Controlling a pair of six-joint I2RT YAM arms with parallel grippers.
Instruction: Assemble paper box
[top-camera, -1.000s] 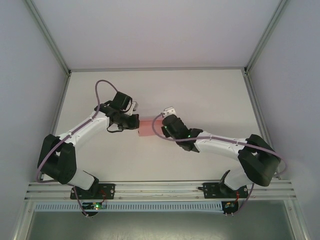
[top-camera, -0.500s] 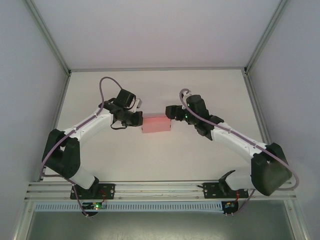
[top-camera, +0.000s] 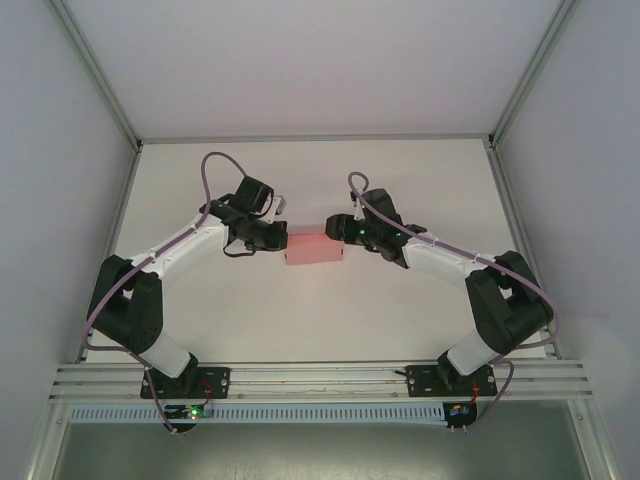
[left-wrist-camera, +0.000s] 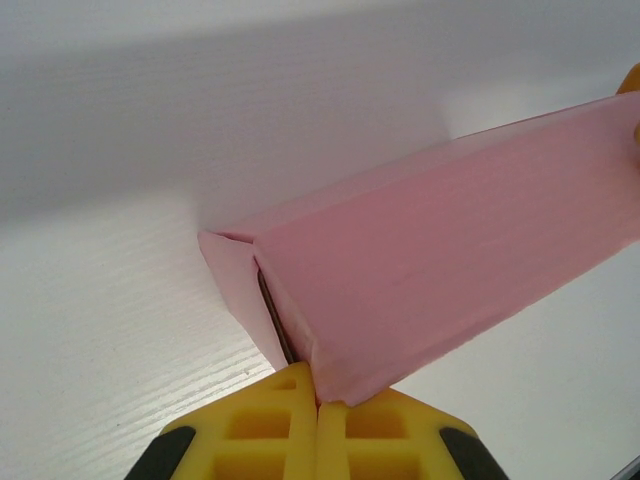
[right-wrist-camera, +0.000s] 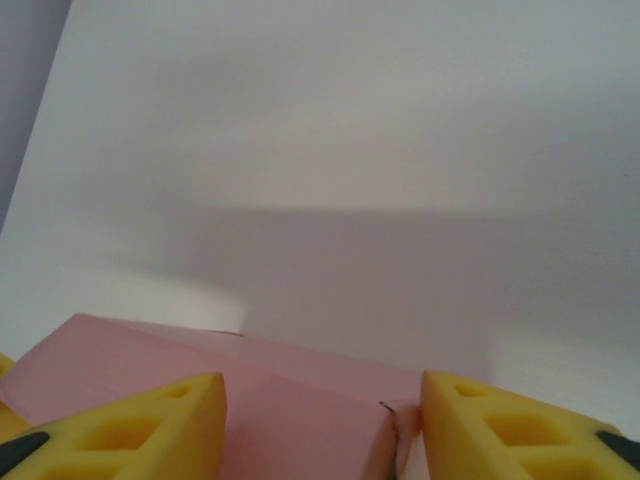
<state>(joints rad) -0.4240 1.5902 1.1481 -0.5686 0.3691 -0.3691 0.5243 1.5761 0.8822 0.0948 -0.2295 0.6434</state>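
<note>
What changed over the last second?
The right gripper, which had covered the right part of the paper box, drew back to the right and now straddles the box's right end, open. Its arm's elbow folded in. The left gripper stays shut on the box's left end, and the box has barely moved.
</note>
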